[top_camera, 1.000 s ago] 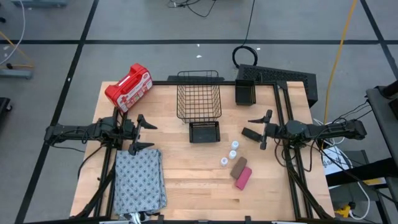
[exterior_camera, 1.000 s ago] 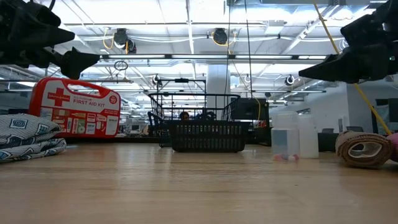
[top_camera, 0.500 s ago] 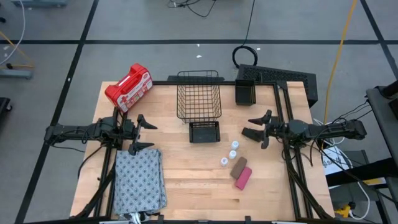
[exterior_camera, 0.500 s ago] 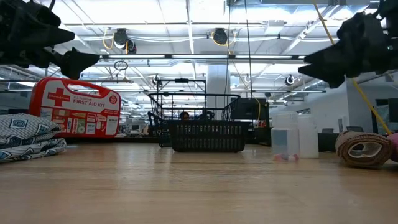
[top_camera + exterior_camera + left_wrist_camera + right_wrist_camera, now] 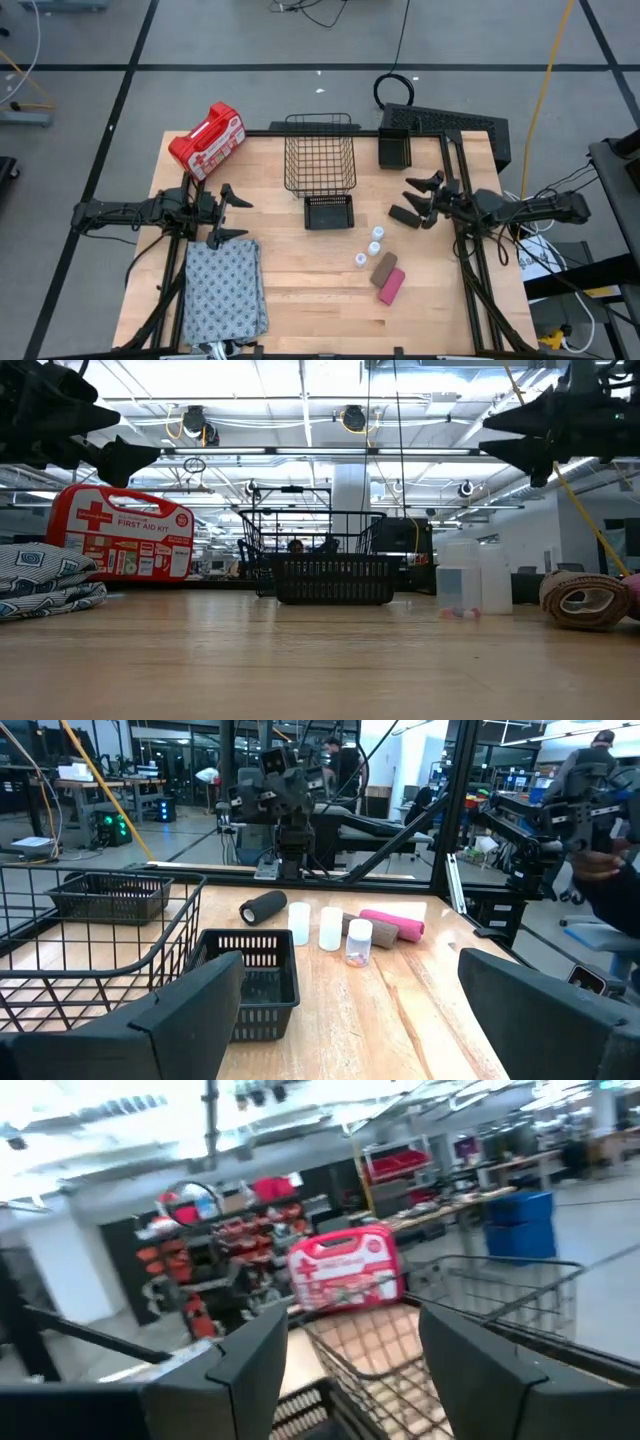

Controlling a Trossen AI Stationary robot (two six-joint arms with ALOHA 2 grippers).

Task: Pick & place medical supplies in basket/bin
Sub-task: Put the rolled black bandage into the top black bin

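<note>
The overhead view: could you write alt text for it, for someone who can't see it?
Seen from above, two dark robot arms reach in over a wooden table, the left gripper and right gripper both open and empty. A wire basket stands at the back; three white vials, a brown roll and a pink roll lie right of centre, a patterned cloth on the left.

The table is pale planked wood with a smooth, faintly sheened finish. The basket is thin black wire. The cloth looks soft and matt. The first-aid case seems glossy red plastic. The vials are perhaps translucent plastic.
</note>
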